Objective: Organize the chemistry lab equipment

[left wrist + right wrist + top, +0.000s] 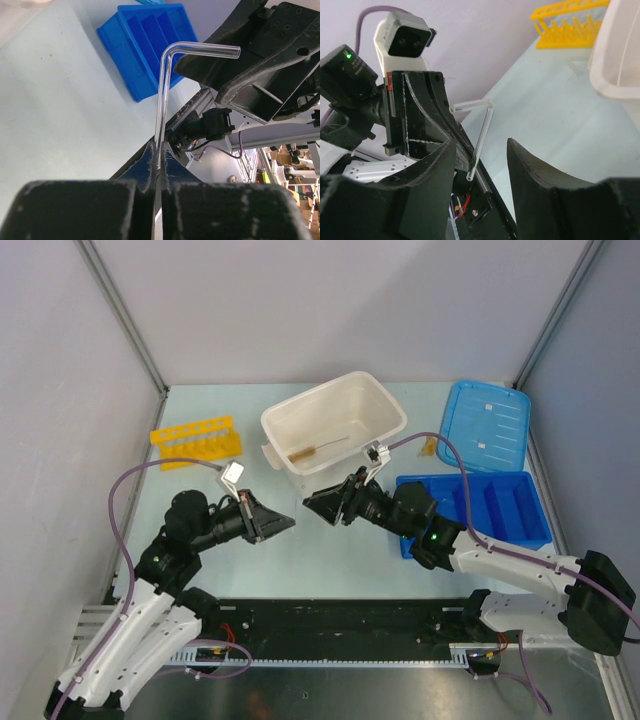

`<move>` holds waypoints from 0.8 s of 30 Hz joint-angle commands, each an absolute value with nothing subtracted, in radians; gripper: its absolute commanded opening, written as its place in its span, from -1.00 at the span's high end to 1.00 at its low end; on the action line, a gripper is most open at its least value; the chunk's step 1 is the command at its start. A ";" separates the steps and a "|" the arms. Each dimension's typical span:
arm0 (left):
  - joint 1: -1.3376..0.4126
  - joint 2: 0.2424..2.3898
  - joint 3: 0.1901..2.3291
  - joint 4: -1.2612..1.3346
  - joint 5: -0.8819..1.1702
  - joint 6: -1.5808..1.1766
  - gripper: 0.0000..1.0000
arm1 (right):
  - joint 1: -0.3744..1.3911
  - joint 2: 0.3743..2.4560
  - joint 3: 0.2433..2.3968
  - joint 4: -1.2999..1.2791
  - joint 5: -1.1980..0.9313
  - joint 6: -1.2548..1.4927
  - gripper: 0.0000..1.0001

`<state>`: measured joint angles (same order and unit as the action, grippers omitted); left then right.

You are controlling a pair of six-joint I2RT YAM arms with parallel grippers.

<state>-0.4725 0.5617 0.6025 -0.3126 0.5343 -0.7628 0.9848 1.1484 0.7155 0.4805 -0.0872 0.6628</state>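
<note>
The left gripper (pixel 159 149) is pinched tight on one end of a bent clear glass tube (pixel 161 95), holding the long leg out past its fingertips so the elbow end is presented to the right gripper (pixel 481 152). That gripper's jaws stand apart and face the tube, not closed on it, which looks like a handover. The two meet just in front of the white tub (pixel 385 410), where a wire brush (pixel 318 449) already lies. The yellow tube rack (pixel 195 440) stands to the tub's left.

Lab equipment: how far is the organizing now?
Done: the wire brush lies in the white tub. In hand: the left tool is shut on a bent clear tube, the open right tool facing it. Left: that tube, the loose amber piece, perhaps the yellow rack.
</note>
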 commanded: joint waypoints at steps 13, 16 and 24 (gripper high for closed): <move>-0.537 0.548 0.617 -0.210 0.496 -0.838 1.00 | 0.994 1.236 0.704 0.708 -0.098 0.725 0.01; -0.543 0.550 0.617 -0.204 0.495 -0.839 1.00 | 0.994 1.255 0.704 0.732 -0.109 0.738 0.09; -0.552 0.566 0.612 -0.188 0.497 -0.837 1.00 | 0.993 1.298 0.704 0.796 -0.137 0.773 0.45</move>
<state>-0.5411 0.5598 0.6025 -0.2470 0.4995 -0.8314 0.9874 1.2819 0.7033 0.7082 -0.1204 0.7521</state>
